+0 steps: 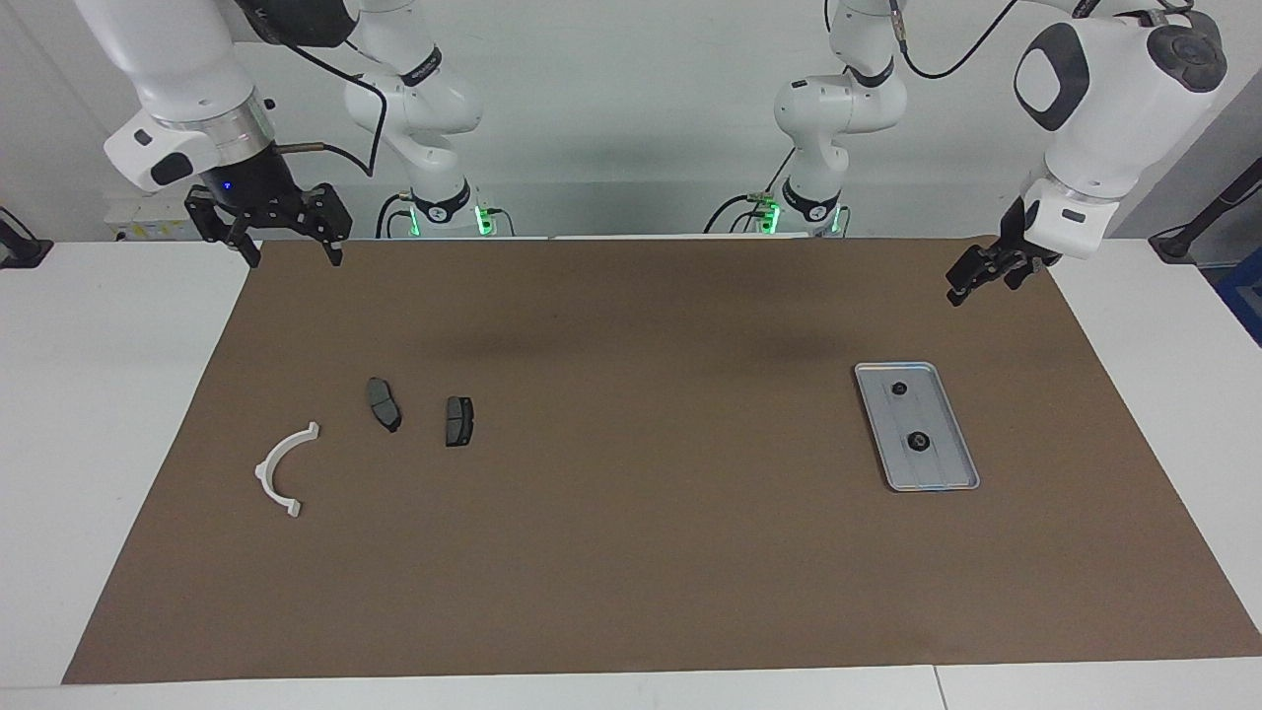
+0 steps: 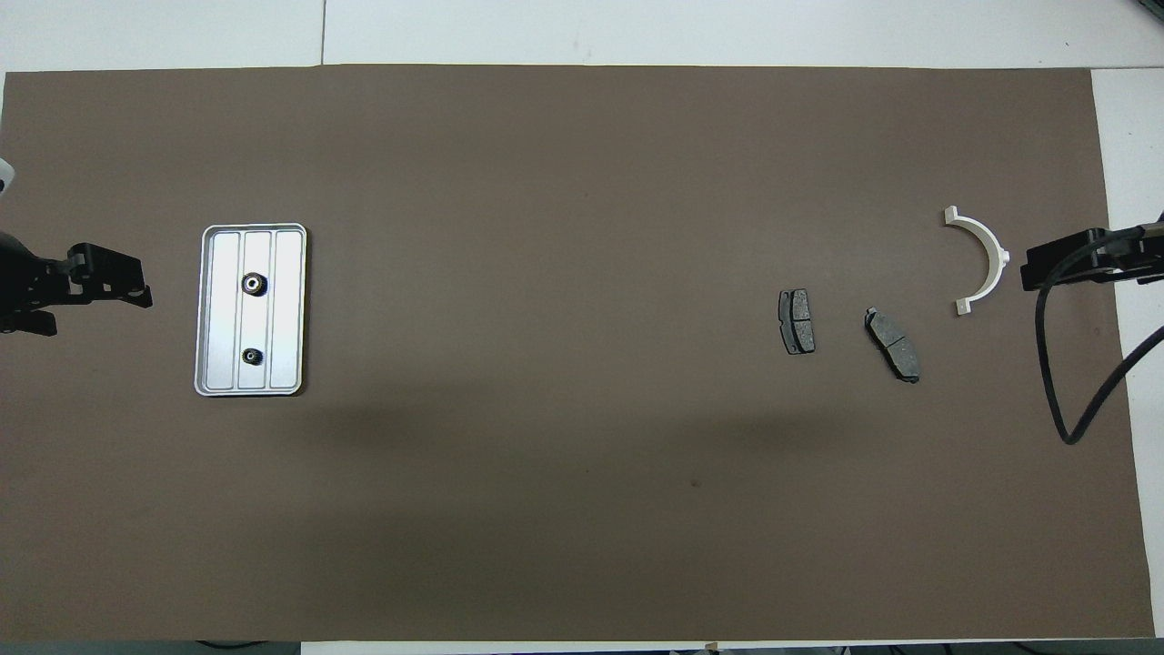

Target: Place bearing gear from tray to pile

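Note:
The silver ridged tray lies on the brown mat toward the left arm's end. Two small dark bearing gears rest in it, one nearer to the robots than the other. The pile lies toward the right arm's end: a white arc and two dark pads. My left gripper hangs open and empty over the mat's edge beside the tray. My right gripper hangs open and empty over the mat's edge beside the arc.
The brown mat covers most of the white table. A black cable loops down from the right arm over the mat's end.

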Robot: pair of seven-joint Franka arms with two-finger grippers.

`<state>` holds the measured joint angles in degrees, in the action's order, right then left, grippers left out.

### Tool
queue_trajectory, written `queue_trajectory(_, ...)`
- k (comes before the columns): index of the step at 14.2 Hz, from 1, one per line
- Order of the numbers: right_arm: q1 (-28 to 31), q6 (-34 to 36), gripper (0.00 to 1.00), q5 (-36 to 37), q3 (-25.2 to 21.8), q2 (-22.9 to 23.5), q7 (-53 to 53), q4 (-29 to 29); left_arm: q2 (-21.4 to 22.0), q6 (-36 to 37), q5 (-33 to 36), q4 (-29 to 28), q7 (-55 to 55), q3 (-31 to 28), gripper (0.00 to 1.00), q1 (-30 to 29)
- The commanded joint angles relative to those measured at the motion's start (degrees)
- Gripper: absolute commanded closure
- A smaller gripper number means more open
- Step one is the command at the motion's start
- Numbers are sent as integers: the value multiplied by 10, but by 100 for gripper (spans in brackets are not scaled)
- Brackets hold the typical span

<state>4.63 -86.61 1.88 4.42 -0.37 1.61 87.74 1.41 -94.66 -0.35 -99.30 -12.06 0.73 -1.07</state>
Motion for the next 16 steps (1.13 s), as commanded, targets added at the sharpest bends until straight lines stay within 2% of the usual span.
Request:
queue_trajectory(1, 4, 3, 0, 0, 2, -14, 17, 13, 2, -2, 4, 4, 6, -3, 0, 5)
queue_trajectory(10, 5, 1, 0, -6, 2, -14, 18, 13, 10, -8, 4, -11, 13, -9, 0, 5)
queue_trajectory(12, 5, 1, 0, -7, 3, -14, 18, 13, 21, -53, 4, -51, 19, -9, 0, -4)
queue_trajectory(16, 6, 1, 0, -7, 3, -14, 17, 12, 11, -147, 5, -128, 18, -10, 0, -4)
